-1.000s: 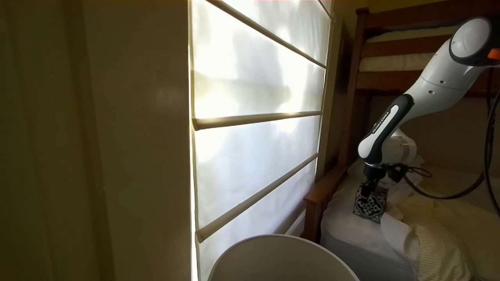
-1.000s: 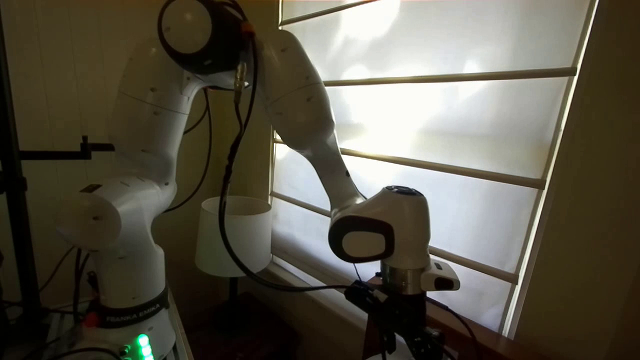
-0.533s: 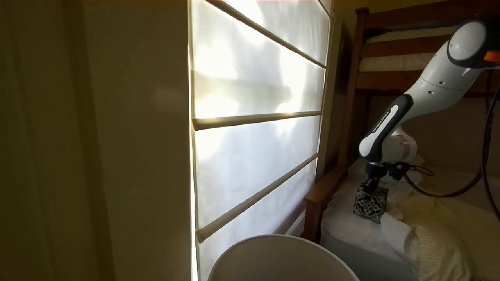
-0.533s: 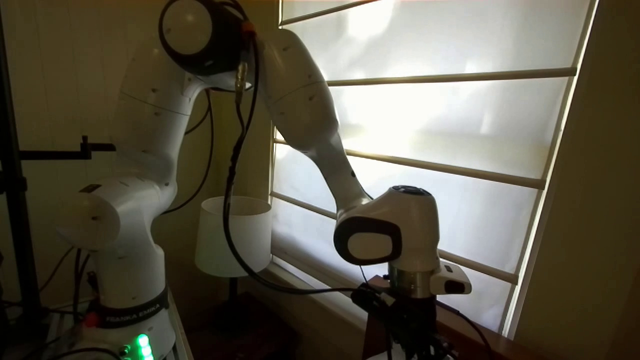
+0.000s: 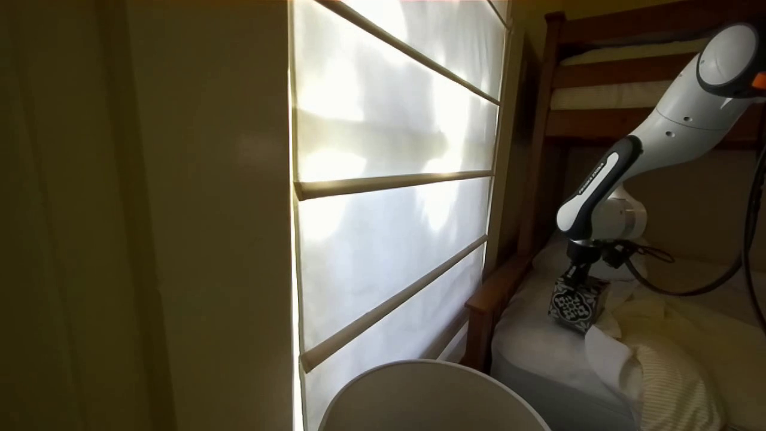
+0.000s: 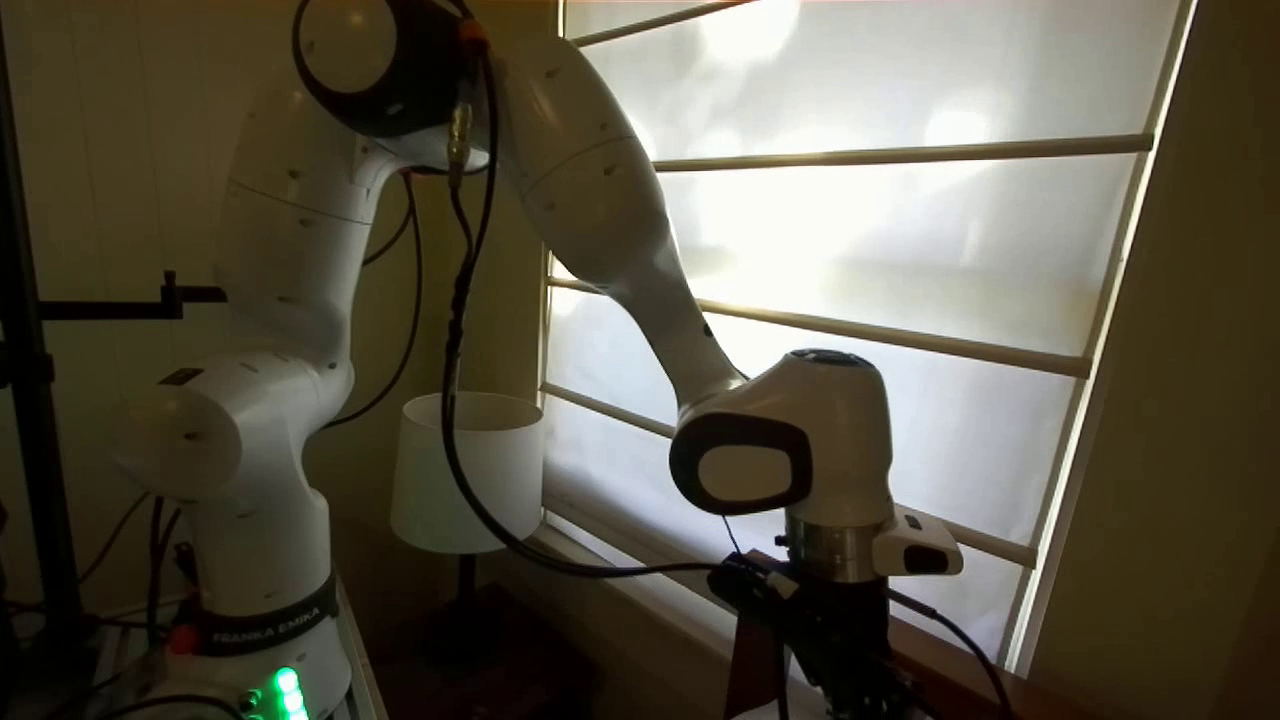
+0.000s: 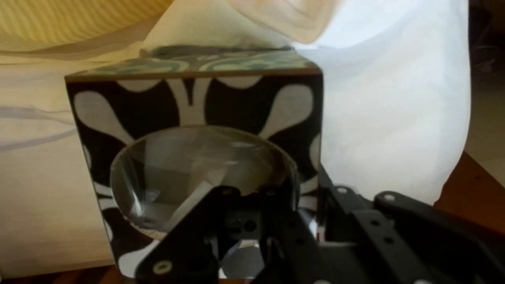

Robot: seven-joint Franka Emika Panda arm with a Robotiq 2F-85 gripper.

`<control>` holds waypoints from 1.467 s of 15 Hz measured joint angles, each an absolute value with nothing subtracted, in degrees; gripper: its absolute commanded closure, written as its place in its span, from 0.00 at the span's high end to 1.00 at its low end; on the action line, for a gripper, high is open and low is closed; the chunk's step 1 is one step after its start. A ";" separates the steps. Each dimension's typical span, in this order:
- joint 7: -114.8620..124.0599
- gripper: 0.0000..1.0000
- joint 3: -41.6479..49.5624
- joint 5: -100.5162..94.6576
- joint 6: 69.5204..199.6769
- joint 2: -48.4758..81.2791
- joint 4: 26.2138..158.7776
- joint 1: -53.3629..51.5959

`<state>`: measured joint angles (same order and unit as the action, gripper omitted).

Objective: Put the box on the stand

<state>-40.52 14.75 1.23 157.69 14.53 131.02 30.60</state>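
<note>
The box [image 5: 574, 306] is cube-shaped with a black-and-white pattern and hangs, slightly tilted, just over the bed in an exterior view. Seen from the wrist, the top of the box [image 7: 154, 104] has a large oval opening covered partly by clear film. My gripper [image 7: 307, 199] is shut on the rim of this top, with one finger inside the opening and the other outside against the side wall. A dark stand [image 6: 500, 650] under the lamp is dimly lit in an exterior view. There the fingertips and the box fall below the picture's edge.
Rumpled bedding [image 5: 658, 347] lies beside the box on the mattress [image 5: 538, 359]. A wooden bed post [image 5: 479, 329] rises at the mattress corner. The lamp [image 6: 467, 475] stands near the window blind [image 6: 880, 250]. A cable [image 6: 590, 572] loops from the arm to the wrist.
My gripper has closed on the box rim. Arm and box have risen a little and shifted right in an exterior view, and the box has tilted slightly.
</note>
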 measured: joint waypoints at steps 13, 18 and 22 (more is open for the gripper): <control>-57.21 0.01 16.48 6.67 148.44 -0.03 125.32 30.90; -53.97 0.01 18.50 6.65 148.76 0.29 122.71 27.46; -49.50 0.01 18.62 5.83 144.53 2.34 114.65 25.10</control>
<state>-49.50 18.62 5.83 144.53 2.34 114.65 25.10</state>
